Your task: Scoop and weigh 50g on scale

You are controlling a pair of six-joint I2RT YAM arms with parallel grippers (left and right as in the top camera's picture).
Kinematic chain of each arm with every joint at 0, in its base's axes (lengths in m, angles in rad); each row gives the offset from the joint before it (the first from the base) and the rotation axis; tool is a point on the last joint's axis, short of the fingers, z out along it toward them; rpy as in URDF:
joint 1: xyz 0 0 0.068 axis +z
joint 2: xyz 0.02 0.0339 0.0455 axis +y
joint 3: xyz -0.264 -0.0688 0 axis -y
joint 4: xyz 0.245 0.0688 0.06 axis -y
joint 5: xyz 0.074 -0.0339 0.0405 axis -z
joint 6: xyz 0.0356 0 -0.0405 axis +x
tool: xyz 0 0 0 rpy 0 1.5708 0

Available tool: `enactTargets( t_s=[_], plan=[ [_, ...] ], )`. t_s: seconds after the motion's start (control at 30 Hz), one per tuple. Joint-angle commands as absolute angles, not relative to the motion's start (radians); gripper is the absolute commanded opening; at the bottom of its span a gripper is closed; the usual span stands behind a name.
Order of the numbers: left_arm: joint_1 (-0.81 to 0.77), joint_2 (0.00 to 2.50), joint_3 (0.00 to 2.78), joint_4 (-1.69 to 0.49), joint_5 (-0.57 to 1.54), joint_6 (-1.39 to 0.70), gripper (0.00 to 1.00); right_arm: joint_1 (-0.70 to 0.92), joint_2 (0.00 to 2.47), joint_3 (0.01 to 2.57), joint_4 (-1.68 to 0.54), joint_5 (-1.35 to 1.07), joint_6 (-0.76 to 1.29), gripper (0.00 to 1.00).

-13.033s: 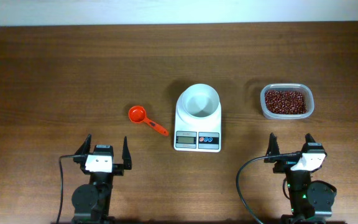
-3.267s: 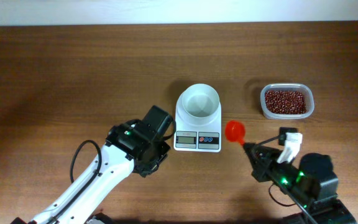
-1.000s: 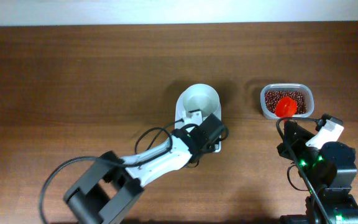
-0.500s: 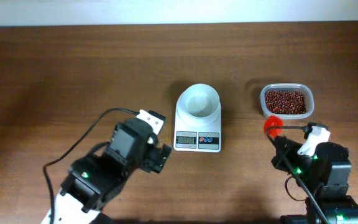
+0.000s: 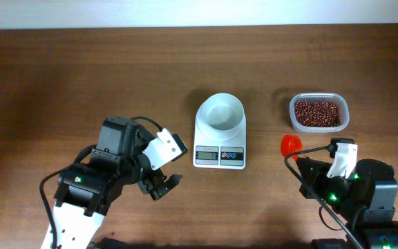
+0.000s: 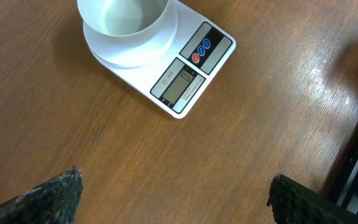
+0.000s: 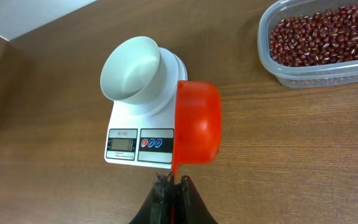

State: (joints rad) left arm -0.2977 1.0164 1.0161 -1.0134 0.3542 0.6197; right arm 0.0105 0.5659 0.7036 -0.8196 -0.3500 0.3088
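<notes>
Overhead: scale (image 5: 220,142) sits mid-worktop (image 5: 81,69), and its bowl (image 5: 220,113) looks empty. Beans (image 5: 317,113) are in the tub (image 5: 346,116), toward the right edge. The red scoop (image 5: 290,144) hangs between scale and tub, a bit nearer the front edge. The right pincer (image 5: 304,164) is closed on its handle. The left pincer (image 5: 163,173) is left of the scale and near the front edge, jaws spread, holding nothing.

Left wrist: both fingers (image 6: 48,196) sit at the frame's bottom corners, wide apart, with only bare wood between them. The scale lies ahead, display facing this arm.

Right wrist: jaws are clamped on the thin handle and the scoop cup sticks out straight ahead. No beans are visible in the cup, but I can't tell for sure which way its mouth faces. From the cup, the scale bowl lies ahead-left and close. The tub lies ahead-right, further off. The handle's long axis runs from the pincer toward the back edge.

Judgement: the right arm is the nearer one for the tub. The left arm is out of it.
</notes>
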Motion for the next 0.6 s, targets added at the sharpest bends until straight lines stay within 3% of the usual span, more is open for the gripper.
enactTargets(
  t_s=[0.0, 0.57],
  plan=[
    [-0.292, 1.02, 1.022, -0.996, 0.351, 0.645, 0.98, 0.004, 0.563, 0.722, -0.82, -0.36, 0.291, 0.04],
    [-0.292, 1.117, 1.038, -0.974, 0.397, 0.641, 0.99, 0.004, 0.563, 0.722, -0.816, -0.36, 0.292, 0.04]
  ],
)
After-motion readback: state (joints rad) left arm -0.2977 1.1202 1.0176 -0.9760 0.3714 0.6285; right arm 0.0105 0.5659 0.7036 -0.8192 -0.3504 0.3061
